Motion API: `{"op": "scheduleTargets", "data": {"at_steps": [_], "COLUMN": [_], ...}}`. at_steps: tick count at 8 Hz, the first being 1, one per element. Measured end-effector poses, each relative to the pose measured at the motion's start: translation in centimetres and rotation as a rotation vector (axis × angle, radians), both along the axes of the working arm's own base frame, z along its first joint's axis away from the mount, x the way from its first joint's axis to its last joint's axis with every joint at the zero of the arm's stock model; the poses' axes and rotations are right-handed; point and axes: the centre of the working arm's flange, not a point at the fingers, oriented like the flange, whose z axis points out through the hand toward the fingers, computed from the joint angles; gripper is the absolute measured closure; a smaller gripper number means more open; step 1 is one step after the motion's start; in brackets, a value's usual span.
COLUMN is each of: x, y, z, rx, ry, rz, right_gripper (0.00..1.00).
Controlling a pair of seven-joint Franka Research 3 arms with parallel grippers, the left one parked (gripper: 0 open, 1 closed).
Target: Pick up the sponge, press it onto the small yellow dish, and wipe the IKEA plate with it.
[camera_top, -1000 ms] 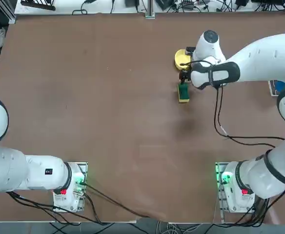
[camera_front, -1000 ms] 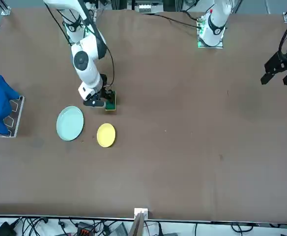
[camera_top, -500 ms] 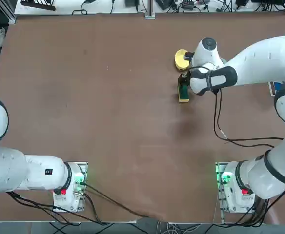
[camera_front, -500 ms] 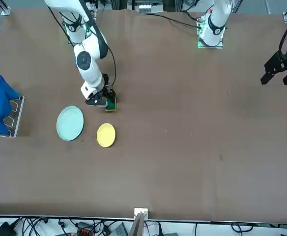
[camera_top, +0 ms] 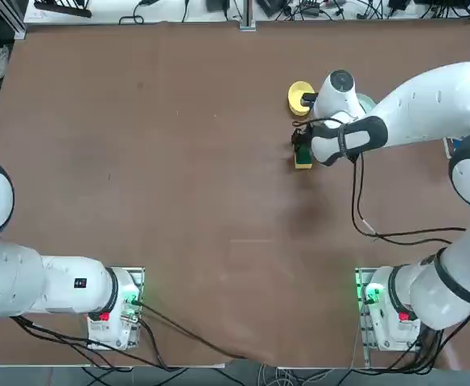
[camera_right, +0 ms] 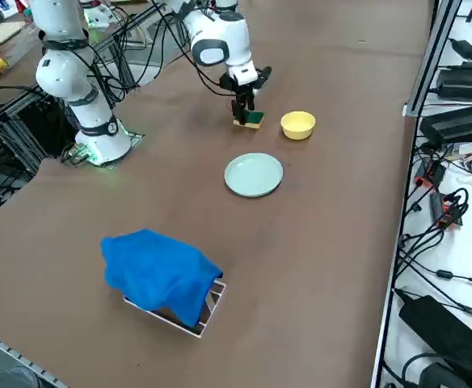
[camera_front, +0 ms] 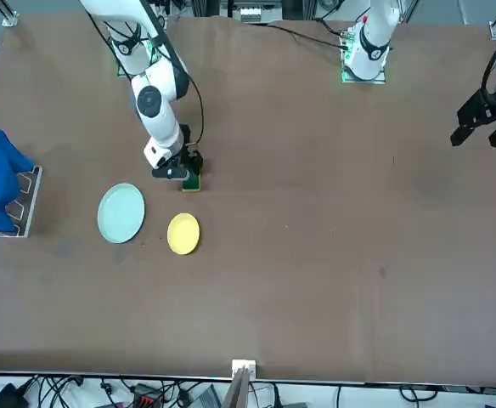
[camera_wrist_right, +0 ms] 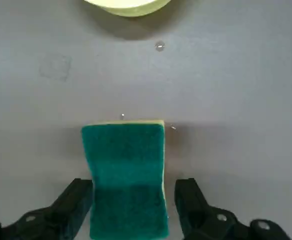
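The sponge (camera_wrist_right: 125, 165), green top over a yellow layer, lies flat on the brown table (camera_top: 179, 161), also seen in the front view (camera_front: 191, 181). My right gripper (camera_wrist_right: 133, 187) is open and low over it, one finger (camera_wrist_right: 78, 200) on each side of the sponge's near half. I see nothing pressed or lifted. The small yellow dish (camera_front: 183, 233) sits just beyond the sponge (camera_right: 253, 120), empty. The IKEA plate (camera_front: 121, 212), pale mint, lies next to the dish (camera_right: 298, 124). In the top view my arm covers most of the plate.
A blue cloth (camera_right: 159, 271) is draped over a small metal rack (camera_front: 25, 204) at the table's right end, beyond the plate (camera_right: 254, 175). My arm's black cable (camera_top: 364, 209) hangs over the table behind the gripper (camera_top: 300, 143).
My right gripper has shifted from beside the sponge to over it, so its open fingers now straddle it. The sponge, dish and plate have not moved.
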Motion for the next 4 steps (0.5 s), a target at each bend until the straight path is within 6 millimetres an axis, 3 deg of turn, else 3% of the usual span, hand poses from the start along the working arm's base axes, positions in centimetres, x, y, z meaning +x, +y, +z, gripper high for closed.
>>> {"op": "scheduleTargets", "data": {"at_steps": [4], "x": [-0.51], "y": [0.46], "z": [-0.89], "rx": [-0.004], "ry": [0.01], "rz": [0.012], "right_gripper": [0.0]}}
